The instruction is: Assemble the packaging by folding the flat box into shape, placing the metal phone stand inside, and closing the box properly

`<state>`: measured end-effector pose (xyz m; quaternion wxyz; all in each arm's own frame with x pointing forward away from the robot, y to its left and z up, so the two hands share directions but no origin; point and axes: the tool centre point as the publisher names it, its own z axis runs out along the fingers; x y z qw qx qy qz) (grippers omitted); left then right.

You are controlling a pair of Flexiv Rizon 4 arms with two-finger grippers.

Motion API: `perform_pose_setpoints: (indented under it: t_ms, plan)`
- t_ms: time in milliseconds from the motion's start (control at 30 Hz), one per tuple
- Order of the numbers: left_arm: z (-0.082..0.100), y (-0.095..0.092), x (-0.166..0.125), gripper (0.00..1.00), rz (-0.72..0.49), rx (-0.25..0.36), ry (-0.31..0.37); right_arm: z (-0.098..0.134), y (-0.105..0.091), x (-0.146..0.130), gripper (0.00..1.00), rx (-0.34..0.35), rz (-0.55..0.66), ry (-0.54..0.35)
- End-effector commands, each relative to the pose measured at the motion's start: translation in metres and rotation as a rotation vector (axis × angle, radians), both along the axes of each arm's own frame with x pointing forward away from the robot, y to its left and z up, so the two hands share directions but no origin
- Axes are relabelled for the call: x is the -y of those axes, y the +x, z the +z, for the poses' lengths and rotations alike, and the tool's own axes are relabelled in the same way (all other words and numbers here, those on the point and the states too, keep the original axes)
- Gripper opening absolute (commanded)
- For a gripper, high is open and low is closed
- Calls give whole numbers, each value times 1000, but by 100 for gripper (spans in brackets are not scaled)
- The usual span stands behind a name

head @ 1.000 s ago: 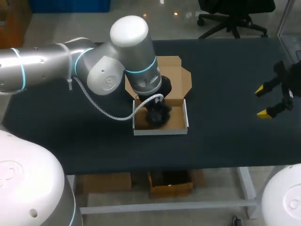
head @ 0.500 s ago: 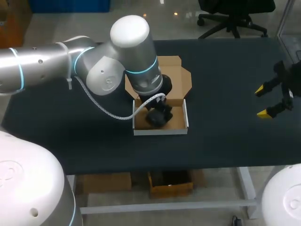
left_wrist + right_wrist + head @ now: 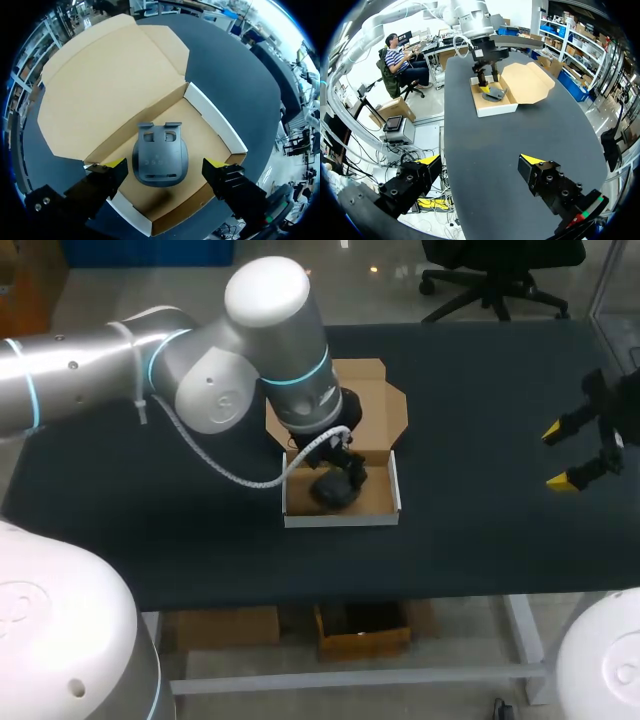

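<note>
Dark table (image 3: pixel 480 440) with one cardboard box (image 3: pixel 216 123) near the middle, already folded up into a shallow tray, white outside, brown inside. Lid (image 3: pixel 105 85) open and laid back flat on the table on the tray's far side, joined along the rear wall, corner flaps spread out. Inside the tray, grey metal phone stand (image 3: pixel 160 157), folded flat on the cardboard floor, roughly central, two small hooks toward the lid side, clear of all four walls. Directly above the stand, left gripper (image 3: pixel 166 166), pointing straight down into the tray, fingers spread wide, one yellow tip on each side of the stand, gripping nothing. Gap between tips and stand small; no touch visible from the left wrist view. In the head view, stand partly hidden under the black fingers, only a dark lump on the tray floor. Left arm (image 3: pixel 80 380) in from the left, big silver elbow over the table's left half, wrist covering the lid's left part, white cable (image 3: pixel 250 483) looping from forearm down to wrist. Right gripper (image 3: pixel 557 456) well apart from the box, raised over the table's right end, fingers wide apart, empty, yellow tips plain in both head and right wrist views. From the right wrist view, a long stretch of table ahead of those fingers, then tray, open lid, stand and left gripper at the far end. Box not yet closed
</note>
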<state>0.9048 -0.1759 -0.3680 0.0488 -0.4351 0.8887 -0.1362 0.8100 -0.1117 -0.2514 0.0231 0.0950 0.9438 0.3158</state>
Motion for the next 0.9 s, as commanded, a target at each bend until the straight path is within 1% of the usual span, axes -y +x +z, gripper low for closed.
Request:
perform_pose_setpoints:
  t_ms: [33, 567, 633, 667, 700, 733, 767, 800, 833, 867, 900]
  plan:
    - [1, -1, 0, 100, 0, 3, 1, 0, -1, 0, 100, 2, 0, 2]
    - [1, -1, 0, 100, 0, 3, 1, 0, -1, 0, 100, 2, 0, 2]
    - [0, 1, -1, 100, 64, 2, 12, 0, -1, 0, 100, 2, 0, 2]
    - [-1, 0, 0, 100, 62, -2, 9, 0, -1, 0, 100, 2, 0, 2]
    - [-1, 0, 0, 100, 107, -7, 18, 0, -1, 0, 100, 2, 0, 2]
    - [-1, -1, 0, 100, 99, -10, 5, 0, -1, 0, 100, 2, 0, 2]
    - [-1, -2, 0, 100, 130, -9, 12, 0, -1, 0, 100, 2, 0, 2]
    - [-1, -3, 0, 100, 146, -11, 3, 0, -1, 0, 100, 2, 0, 2]
    - [-1, -4, 0, 100, 142, -25, -7, 0, -1, 0, 100, 2, 0, 2]
    - [-1, -5, 0, 100, 175, -24, -2, 0, -1, 0, 100, 2, 0, 2]
    - [-2, -7, 1, 100, 170, -21, -2, 0, -1, 0, 100, 2, 0, 2]
